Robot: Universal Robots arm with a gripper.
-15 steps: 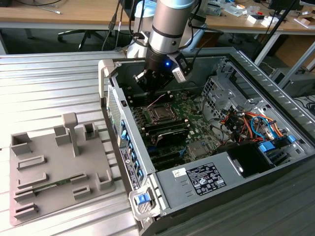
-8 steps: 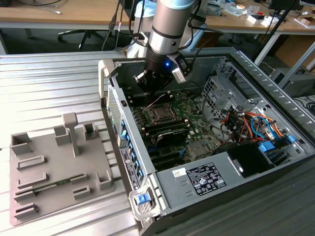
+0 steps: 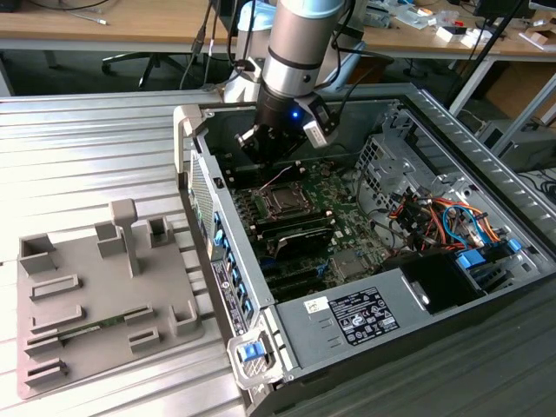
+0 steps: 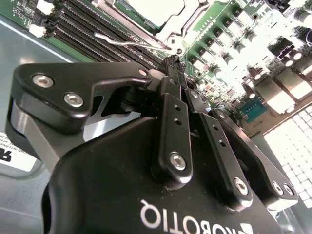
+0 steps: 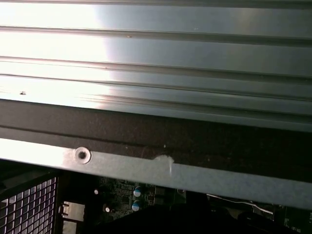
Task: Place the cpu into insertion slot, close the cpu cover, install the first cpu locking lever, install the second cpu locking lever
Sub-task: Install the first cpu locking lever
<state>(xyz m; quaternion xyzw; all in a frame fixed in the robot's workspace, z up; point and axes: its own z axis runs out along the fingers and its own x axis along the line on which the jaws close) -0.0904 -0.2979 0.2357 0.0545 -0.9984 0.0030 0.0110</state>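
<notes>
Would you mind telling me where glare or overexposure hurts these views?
In the second wrist view, the motherboard beyond the tool is washed out nearly white. In the first wrist view, the ribbed metal surface blooms with glare. The exterior view is unevenly lit, but with the case interior readable.

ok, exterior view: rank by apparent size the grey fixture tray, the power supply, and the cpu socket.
1. Grey fixture tray, though it sits nearer the camera, which may inflate it.
2. Power supply.
3. CPU socket, clearly smallest.

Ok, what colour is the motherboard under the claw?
Green, with black memory slots; the motherboard shows best in the second wrist view, beyond the claw.
</notes>
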